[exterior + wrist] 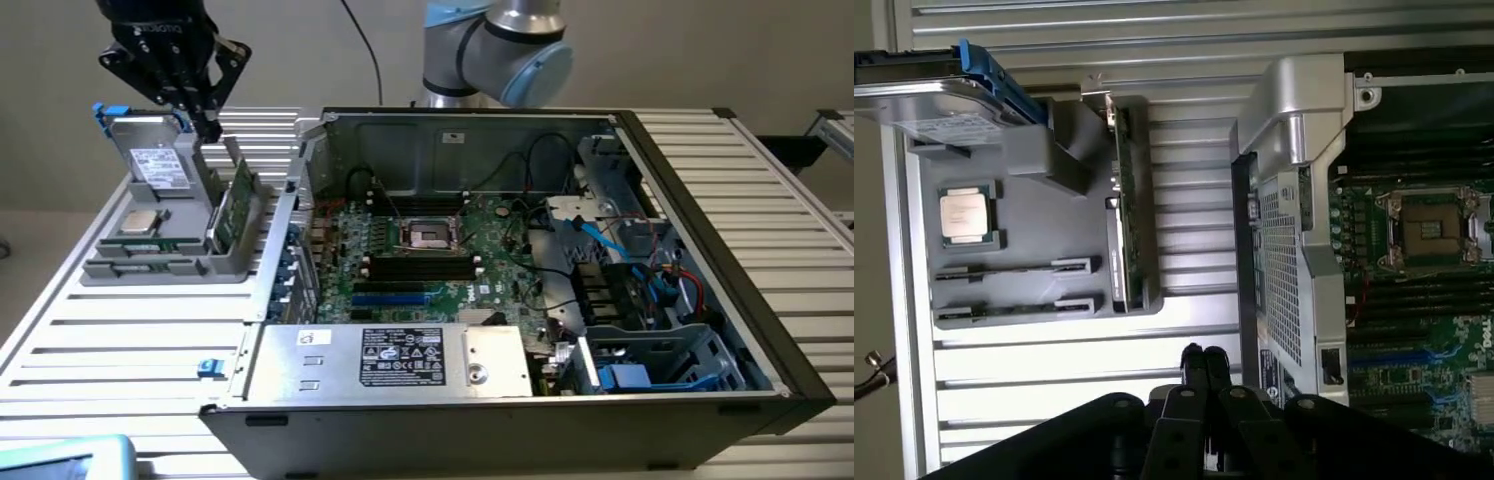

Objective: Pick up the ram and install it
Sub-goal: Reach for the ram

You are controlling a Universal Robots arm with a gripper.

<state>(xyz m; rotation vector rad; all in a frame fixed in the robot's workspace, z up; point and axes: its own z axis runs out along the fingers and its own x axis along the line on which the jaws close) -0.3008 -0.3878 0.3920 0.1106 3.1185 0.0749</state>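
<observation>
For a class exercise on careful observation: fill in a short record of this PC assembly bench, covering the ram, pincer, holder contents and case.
ram: green stick standing on edge in the grey holder, not picked up
pincer: shut, holding nothing, above the holder in the exterior view
drive: upright in the holder, white label showing
processor chip: lying flat in the holder
computer case: open, motherboard exposed
</observation>
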